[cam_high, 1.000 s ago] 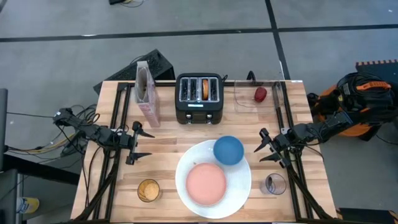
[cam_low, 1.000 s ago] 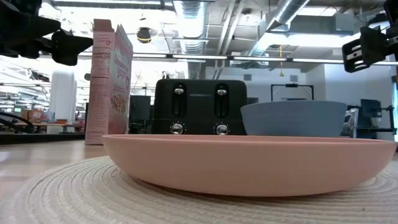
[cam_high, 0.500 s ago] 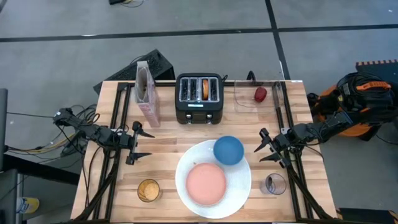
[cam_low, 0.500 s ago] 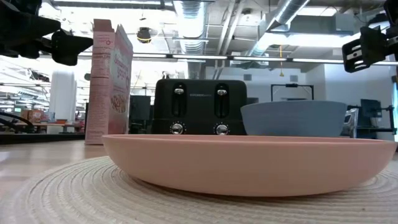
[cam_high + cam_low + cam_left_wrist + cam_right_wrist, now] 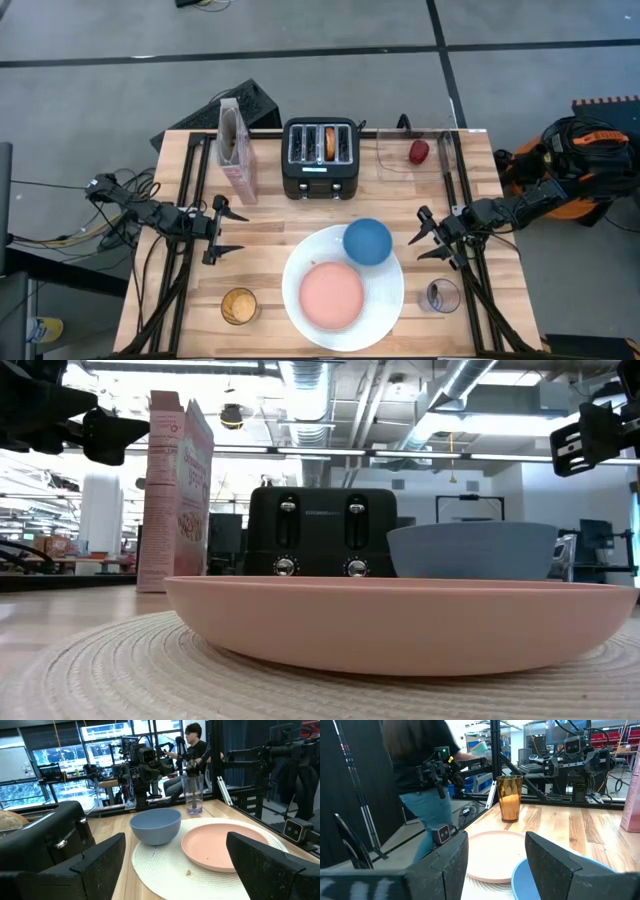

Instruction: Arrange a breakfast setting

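Behind pink plate point(image 5: 400, 622) | toaster point(image 5: 322, 531), cereal box point(image 5: 180, 490) | lettering unreadable

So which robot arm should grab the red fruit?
Probably the right: the red fruit lies at the table's right back, nearer the open right pincer than the open left pincer.

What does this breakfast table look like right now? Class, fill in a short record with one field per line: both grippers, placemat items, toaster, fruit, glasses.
left gripper: open, hovering at table's left side
right gripper: open, hovering at table's right side
placemat: round, white, holds pink plate and blue bowl
toaster: black, bagel half in a slot
red fruit: in clear tray, back right
glasses: amber glass front left, clear glass front right
cereal box: left of toaster
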### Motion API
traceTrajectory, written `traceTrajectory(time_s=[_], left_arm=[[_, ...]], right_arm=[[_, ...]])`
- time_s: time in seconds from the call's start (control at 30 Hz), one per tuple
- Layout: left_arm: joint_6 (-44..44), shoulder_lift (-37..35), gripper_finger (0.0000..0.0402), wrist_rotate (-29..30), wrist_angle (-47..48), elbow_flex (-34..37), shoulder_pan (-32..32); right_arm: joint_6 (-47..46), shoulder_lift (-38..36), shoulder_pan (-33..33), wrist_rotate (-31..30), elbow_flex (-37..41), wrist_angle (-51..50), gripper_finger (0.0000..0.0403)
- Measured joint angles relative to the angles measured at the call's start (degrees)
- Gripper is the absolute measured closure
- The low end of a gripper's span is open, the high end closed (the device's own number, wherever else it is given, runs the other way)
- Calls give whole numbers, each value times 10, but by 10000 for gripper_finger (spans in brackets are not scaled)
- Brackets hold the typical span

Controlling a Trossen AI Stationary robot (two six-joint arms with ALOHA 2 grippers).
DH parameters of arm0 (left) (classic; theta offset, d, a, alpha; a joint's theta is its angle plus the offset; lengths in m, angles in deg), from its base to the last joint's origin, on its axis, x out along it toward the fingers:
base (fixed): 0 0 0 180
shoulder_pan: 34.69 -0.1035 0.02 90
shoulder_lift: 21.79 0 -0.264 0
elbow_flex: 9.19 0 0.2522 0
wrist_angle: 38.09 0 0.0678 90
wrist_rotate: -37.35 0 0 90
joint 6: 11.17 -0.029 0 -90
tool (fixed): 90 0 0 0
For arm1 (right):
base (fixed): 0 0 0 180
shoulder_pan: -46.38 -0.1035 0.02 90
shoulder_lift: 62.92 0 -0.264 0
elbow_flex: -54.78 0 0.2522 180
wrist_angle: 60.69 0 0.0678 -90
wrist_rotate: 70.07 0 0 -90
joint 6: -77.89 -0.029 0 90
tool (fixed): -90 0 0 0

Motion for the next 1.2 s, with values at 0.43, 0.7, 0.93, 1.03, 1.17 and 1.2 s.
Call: traceTrajectory(time_s=[0.43, 0.7, 0.93, 1.03, 1.17, 1.2], left_arm=[[0, 0, 67, 0, 0, 0, 0], [0, 0, 67, 0, 0, 0, 0], [-5, 0, 67, 0, 0, 0, 0], [-7, 0, 67, 0, 0, 0, 0], [1, 0, 67, 1, 0, 0, 0], [0, 0, 67, 1, 0, 0, 0]], right_arm=[[0, 0, 0, 0, 0, 0, 186], [0, 0, 0, 0, 0, 0, 186], [0, 0, 0, 0, 0, 0, 186], [0, 0, 0, 0, 0, 0, 186], [0, 0, 0, 0, 0, 0, 186], [0, 0, 0, 0, 0, 0, 186]])
